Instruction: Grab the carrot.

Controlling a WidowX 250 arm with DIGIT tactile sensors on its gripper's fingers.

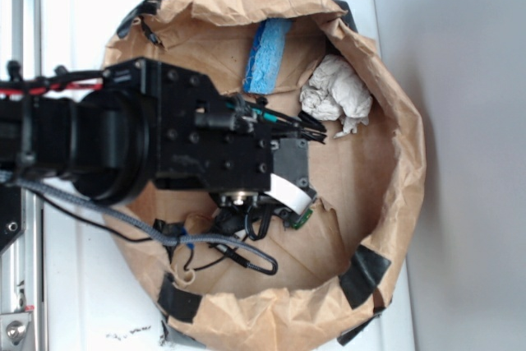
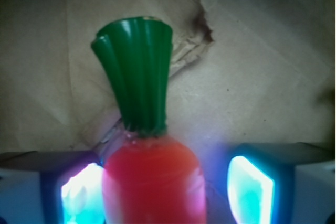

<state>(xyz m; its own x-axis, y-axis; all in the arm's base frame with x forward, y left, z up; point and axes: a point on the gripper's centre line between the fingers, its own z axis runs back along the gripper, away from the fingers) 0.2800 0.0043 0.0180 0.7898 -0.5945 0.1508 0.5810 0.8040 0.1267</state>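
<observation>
In the wrist view the carrot (image 2: 152, 177) fills the lower middle, glossy orange-red with its dark green stem (image 2: 136, 72) pointing up the frame, lying on brown paper. My gripper (image 2: 165, 192) is open and straddles the carrot's thick end. The left glowing pad (image 2: 79, 195) sits right against the carrot's side, while the right pad (image 2: 249, 190) stands a small gap away from it. In the exterior view the black arm (image 1: 189, 133) reaches over the paper-lined basin and hides both the carrot and the fingers beneath it.
A blue sponge (image 1: 267, 57) leans against the far paper wall. A crumpled white paper wad (image 1: 335, 94) lies to its right. The raised brown paper rim (image 1: 407, 145), held by black tape (image 1: 364, 275), rings the area. Loose cables (image 1: 222, 248) hang under the arm.
</observation>
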